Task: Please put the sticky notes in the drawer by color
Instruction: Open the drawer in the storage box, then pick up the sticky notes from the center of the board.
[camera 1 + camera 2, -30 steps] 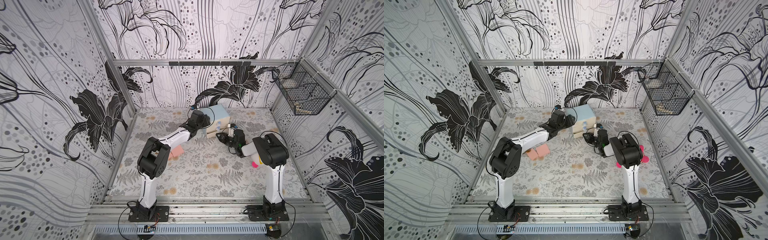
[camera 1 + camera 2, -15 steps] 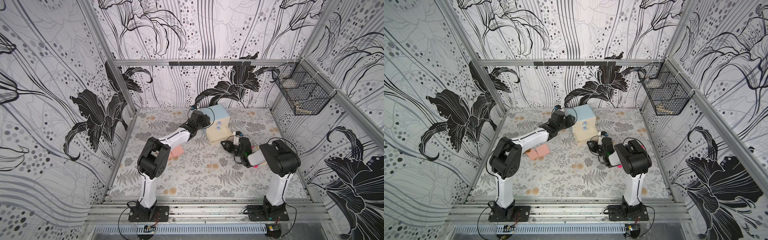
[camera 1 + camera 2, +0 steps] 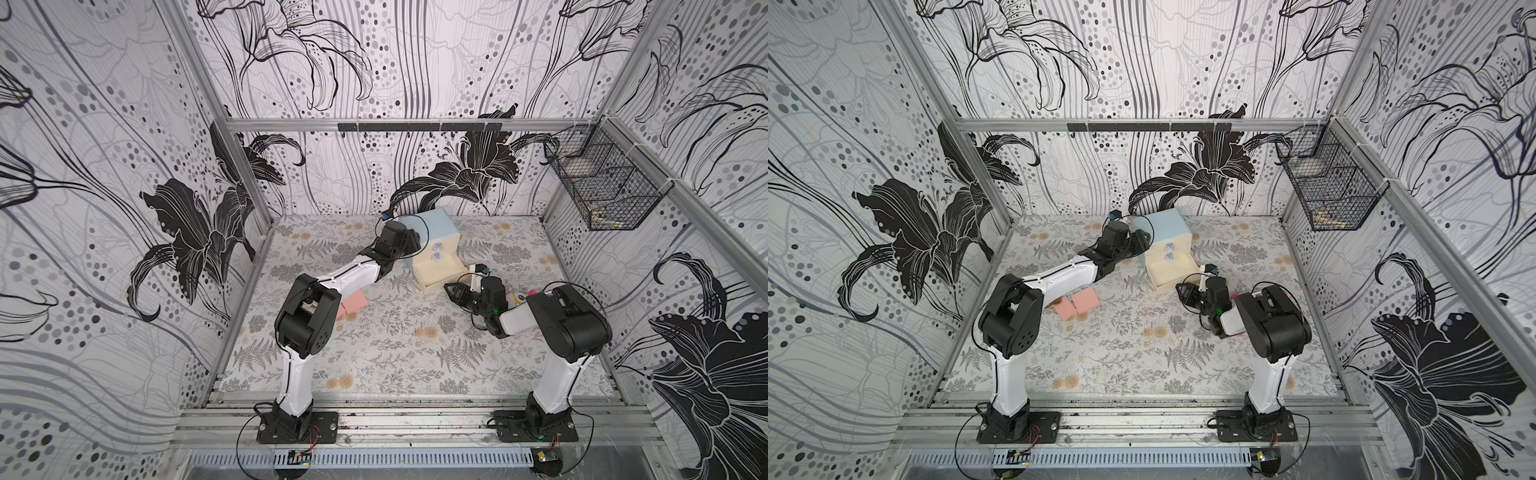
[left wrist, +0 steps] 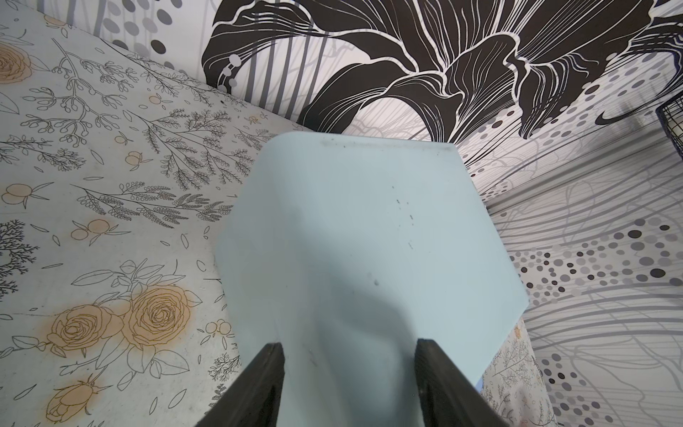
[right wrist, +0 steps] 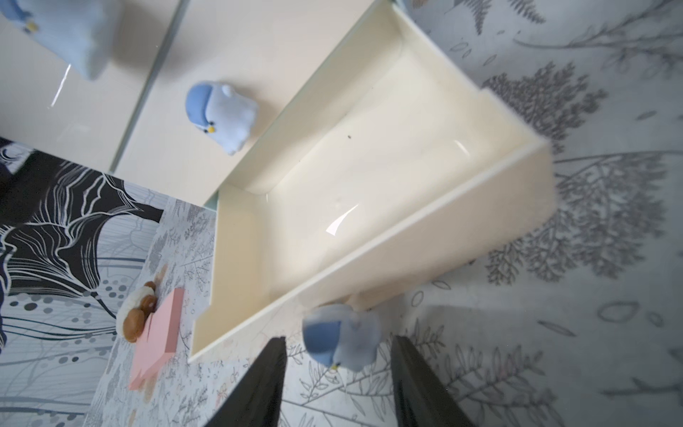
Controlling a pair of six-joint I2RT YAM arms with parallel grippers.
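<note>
Clock directions refer to the table seen from above, with 12 o'clock at the back wall.

1. Drawer chest (image 3: 434, 224): stands at 12 o'clock, near the back wall. The top and middle drawers are closed. The bottom drawer (image 5: 351, 173) is pulled out toward 5 o'clock and is empty.
2. Sticky notes (image 3: 1086, 301): two pink pads lie flat, side by side, at 9 o'clock, well apart from the chest. A small brown-and-cream toy (image 5: 135, 312) lies just beside them. No green or yellow pads show in any view.
3. Left gripper (image 4: 349, 345): the fingers are part open, one on each side of a corner of the light blue shell, on the chest's 9 o'clock side. This is judged to be a bracing grip.
4. Right gripper (image 3: 454, 294): sits low at the 5 o'clock end of the bottom drawer. Its fingers stand on either side of the knob (image 5: 342, 336) with a gap on each side. Nothing is held.

Step in hand: the drawer-opening step is judged complete, and no pad is loaded yet.

Next move: back the right gripper off the knob toward 5 o'clock, then send one arm to 9 o'clock for a pink pad. The pads are thin and flat, so spread the fingers wide and bring them down over two opposite edges. Both pink pads belong in one drawer.
</note>
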